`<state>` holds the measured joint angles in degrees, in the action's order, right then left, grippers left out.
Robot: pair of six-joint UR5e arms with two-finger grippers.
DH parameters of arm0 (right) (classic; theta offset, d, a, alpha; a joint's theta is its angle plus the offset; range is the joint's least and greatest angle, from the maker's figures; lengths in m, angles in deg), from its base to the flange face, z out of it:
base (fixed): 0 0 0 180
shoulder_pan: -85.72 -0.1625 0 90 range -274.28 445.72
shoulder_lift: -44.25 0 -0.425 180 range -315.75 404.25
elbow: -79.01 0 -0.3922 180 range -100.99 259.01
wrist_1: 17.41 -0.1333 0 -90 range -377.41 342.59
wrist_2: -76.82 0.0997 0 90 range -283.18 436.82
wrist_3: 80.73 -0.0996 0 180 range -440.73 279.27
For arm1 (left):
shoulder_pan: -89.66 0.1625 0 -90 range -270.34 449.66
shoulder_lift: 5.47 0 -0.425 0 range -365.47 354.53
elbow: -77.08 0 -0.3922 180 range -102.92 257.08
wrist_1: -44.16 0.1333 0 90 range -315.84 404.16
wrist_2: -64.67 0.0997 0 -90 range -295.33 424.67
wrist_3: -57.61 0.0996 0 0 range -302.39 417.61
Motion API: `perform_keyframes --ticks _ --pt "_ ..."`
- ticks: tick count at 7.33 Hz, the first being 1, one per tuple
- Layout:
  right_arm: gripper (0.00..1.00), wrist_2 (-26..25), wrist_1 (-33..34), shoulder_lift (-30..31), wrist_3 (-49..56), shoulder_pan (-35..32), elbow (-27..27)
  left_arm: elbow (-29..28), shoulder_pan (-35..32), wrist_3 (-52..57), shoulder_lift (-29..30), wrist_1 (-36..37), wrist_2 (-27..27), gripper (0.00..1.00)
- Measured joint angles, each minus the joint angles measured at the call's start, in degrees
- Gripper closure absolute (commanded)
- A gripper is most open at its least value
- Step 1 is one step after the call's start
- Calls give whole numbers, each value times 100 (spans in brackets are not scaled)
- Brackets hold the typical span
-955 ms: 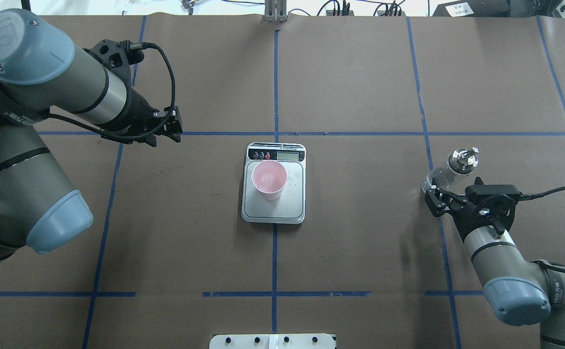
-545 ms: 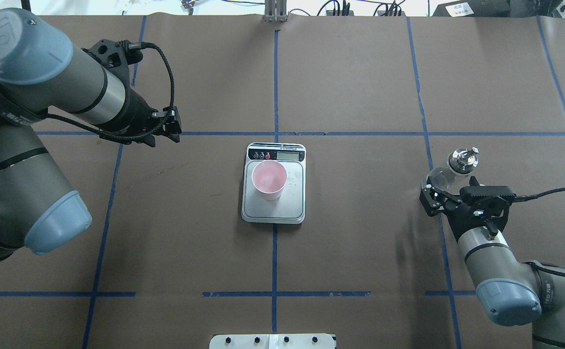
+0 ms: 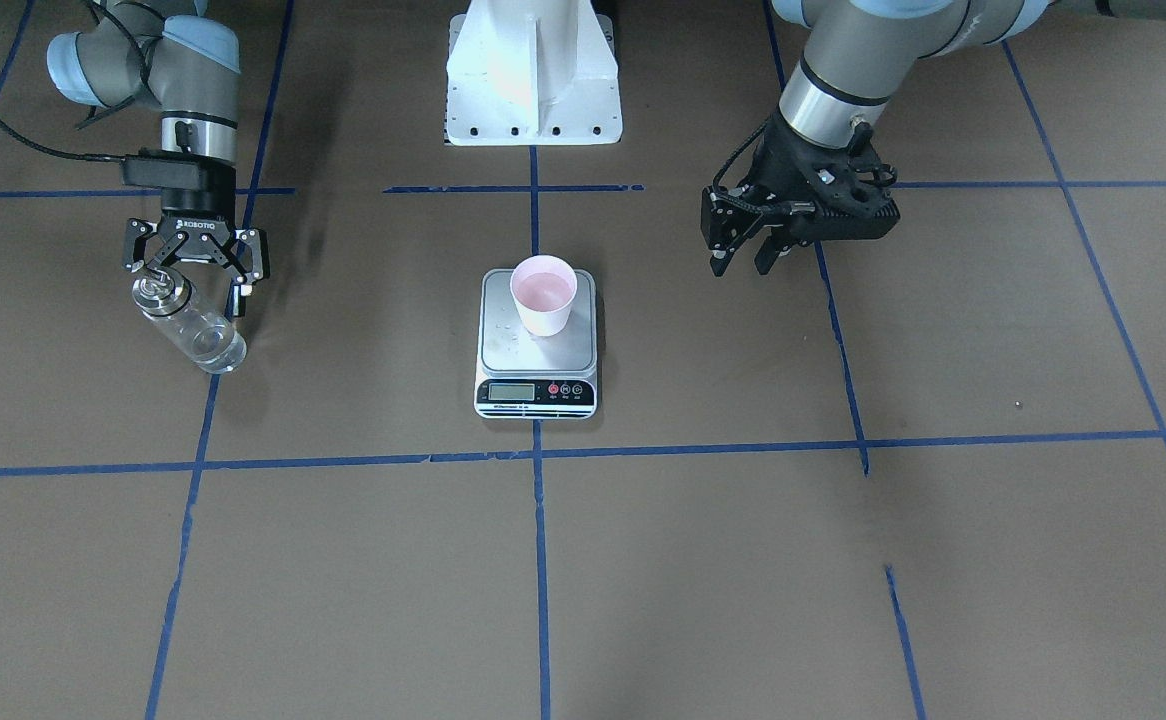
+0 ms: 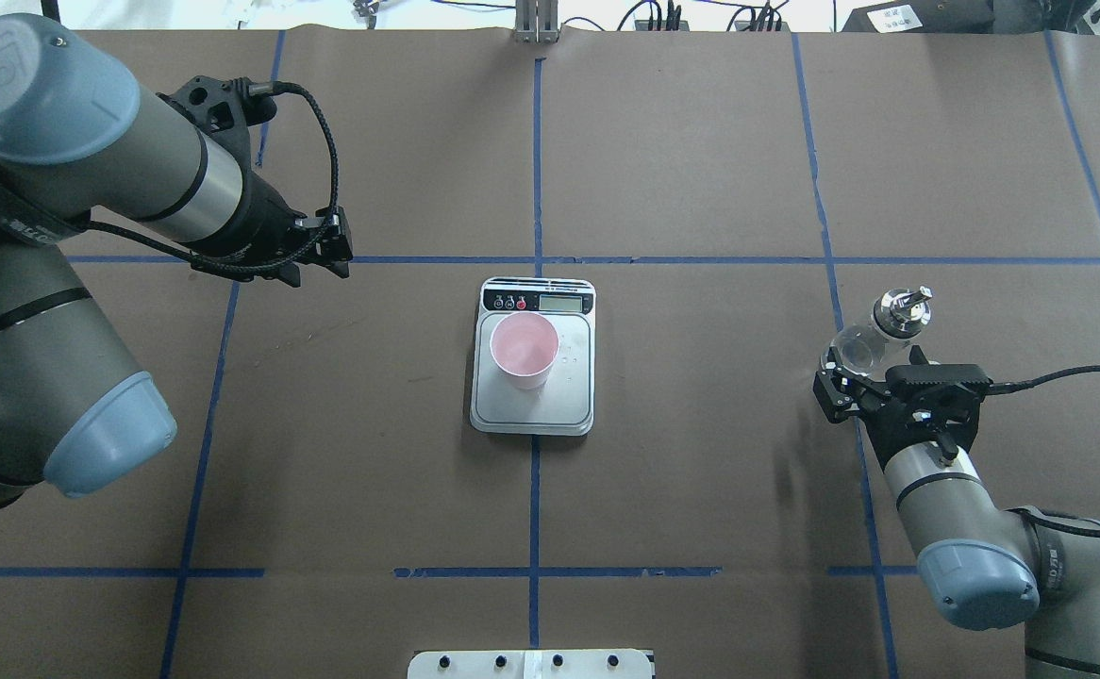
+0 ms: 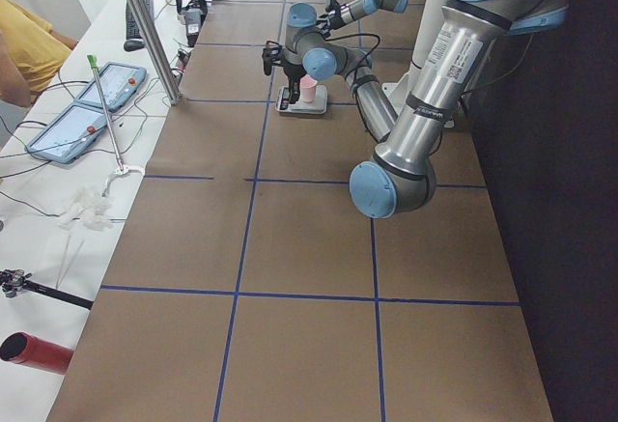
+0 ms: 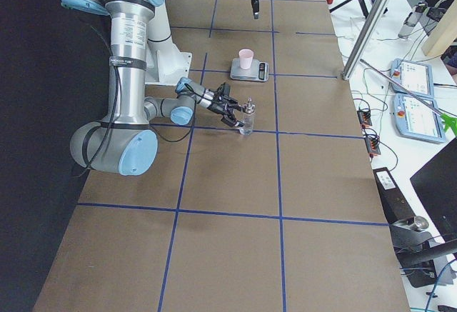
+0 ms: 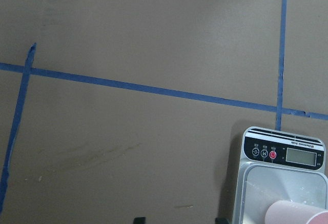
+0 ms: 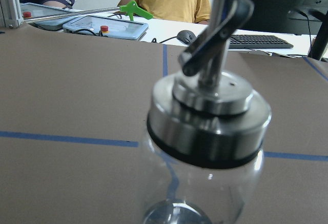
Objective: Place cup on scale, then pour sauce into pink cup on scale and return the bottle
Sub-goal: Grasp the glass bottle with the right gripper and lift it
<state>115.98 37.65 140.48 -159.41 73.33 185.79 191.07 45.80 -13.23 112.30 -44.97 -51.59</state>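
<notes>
- Overhead view: bottle (image 4: pixel 866 344) stands on the table (image 4: pixel 701 490) just ahead of the right gripper (image 4: pixel 869 370), between its open jaws or right at their tips; whether the pads touch the glass I can't tell.
- Long axis is upright, base on the table, silver spout cap (image 4: pixel 901 310) on top. In the right wrist view the spout angles up and toward that view's right, away from the camera.
- Right jaws: spread wide either side of the bottle, nothing clamped as far as I can see.
- Cup (image 4: pixel 523 350) sits upright, mouth up, on the scale (image 4: pixel 574 396) at table centre, well off to the side of the right jaws, so step one looks done.
- Step in hand, my read: either the grasp before the pour or the release after returning the bottle. The frames don't show any sauce in the cup, so I can't settle which.
- If a grasp: close on the glass body below the cap, lift straight up, carry it over the cup.
- Left gripper (image 3: pixel 743 255) hangs above bare table, well clear of the scale, jaws slightly apart, holding nothing.
</notes>
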Motion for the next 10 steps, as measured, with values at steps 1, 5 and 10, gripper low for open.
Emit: perform_keyframes --ticks 1,5,10 --pt "0 8 -62 -17 36 -22 -51 0 1 0 0 0 2 45" --pt "0 66 -160 -156 172 -188 -271 1 1 -2 -3 0 6 44" --pt "55 183 -169 -305 235 -348 -363 24 0 -9 -7 23 7 43"
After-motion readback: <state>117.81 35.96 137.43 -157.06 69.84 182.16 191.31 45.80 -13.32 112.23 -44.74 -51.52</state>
